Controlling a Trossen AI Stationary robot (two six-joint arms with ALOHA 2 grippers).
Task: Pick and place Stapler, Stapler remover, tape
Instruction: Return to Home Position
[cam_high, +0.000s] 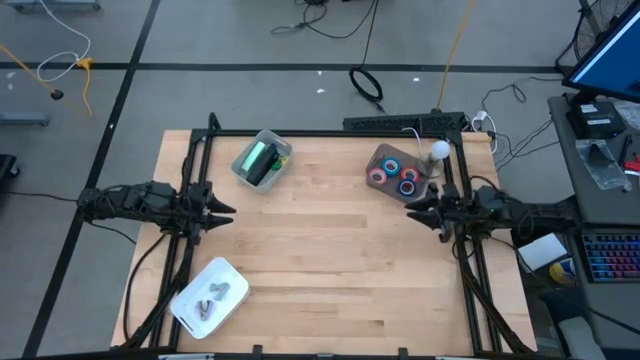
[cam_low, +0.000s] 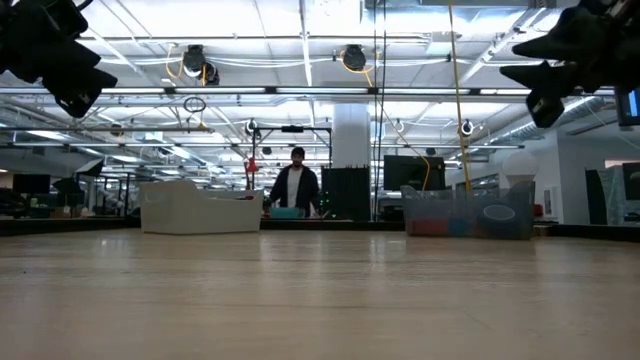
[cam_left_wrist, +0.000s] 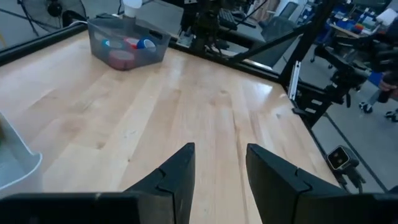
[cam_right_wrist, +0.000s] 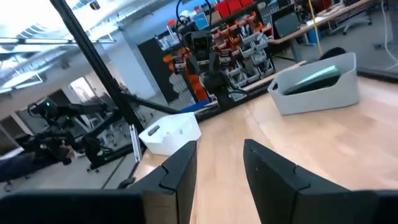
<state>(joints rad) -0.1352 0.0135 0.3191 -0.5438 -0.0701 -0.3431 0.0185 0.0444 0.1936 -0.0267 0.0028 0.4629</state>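
Since nothing is held, bottom to top: white bin (cam_high: 192, 288), lower left; left gripper (cam_high: 222, 210), right gripper (cam_high: 412, 212), mid-height, jaws apart; gray bin (cam_high: 244, 166) with stapler (cam_high: 262, 158), upper centre-left; tape (cam_high: 398, 176), in clear bin (cam_high: 385, 152), upper right. Likely light, stiff, slick; pinch one ring's wall.
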